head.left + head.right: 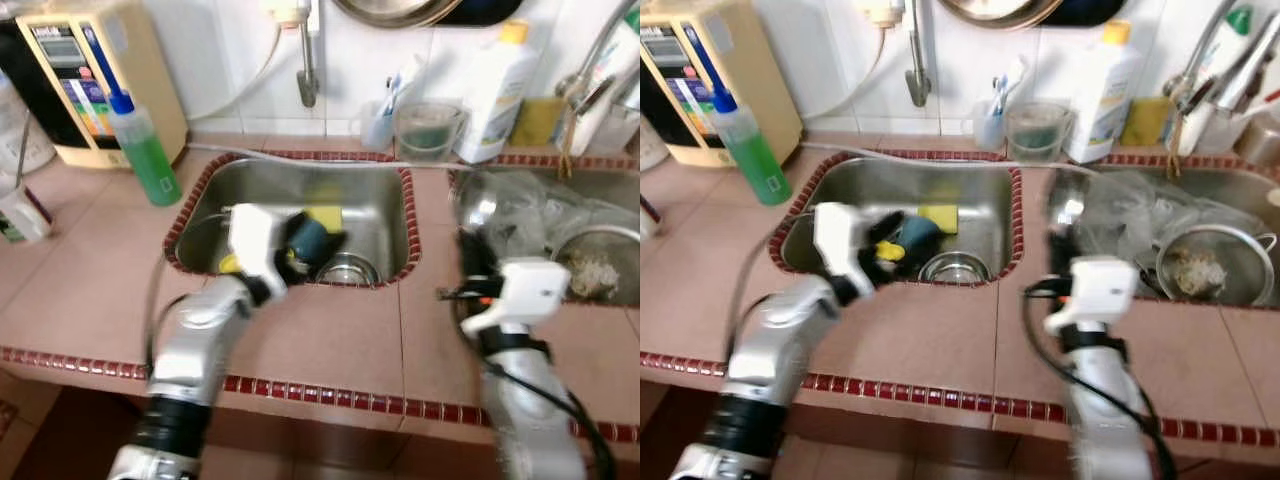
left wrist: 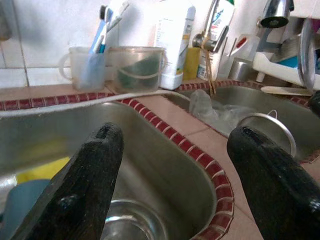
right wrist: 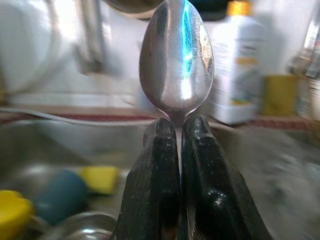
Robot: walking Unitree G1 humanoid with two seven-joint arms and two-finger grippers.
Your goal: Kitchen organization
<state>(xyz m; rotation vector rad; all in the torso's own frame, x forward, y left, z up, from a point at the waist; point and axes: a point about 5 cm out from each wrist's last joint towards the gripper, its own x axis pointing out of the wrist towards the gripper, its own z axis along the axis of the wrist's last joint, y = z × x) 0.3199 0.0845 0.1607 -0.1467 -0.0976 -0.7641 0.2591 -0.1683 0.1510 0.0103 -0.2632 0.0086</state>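
Note:
My right gripper (image 3: 179,131) is shut on the neck of a steel spoon (image 3: 176,60), whose bowl stands up past the fingertips. In the eye views that spoon bowl (image 1: 478,207) hovers over the left edge of the right sink. My left gripper (image 2: 175,142) is open with nothing between its fingers, hanging over the left sink (image 1: 375,200). In that sink lie a teal cup (image 1: 310,238), a yellow sponge (image 1: 324,215), a small yellow thing (image 1: 890,250) and a steel bowl (image 1: 345,268).
The right sink (image 1: 1230,185) holds a mesh strainer (image 1: 1205,265) with scraps and crumpled clear plastic (image 1: 1130,215). Along the back wall stand a green soap bottle (image 1: 145,150), a water filter unit (image 1: 80,75), a toothbrush cup (image 1: 990,125), a clear jug (image 1: 1038,130) and a white bottle (image 1: 1105,90).

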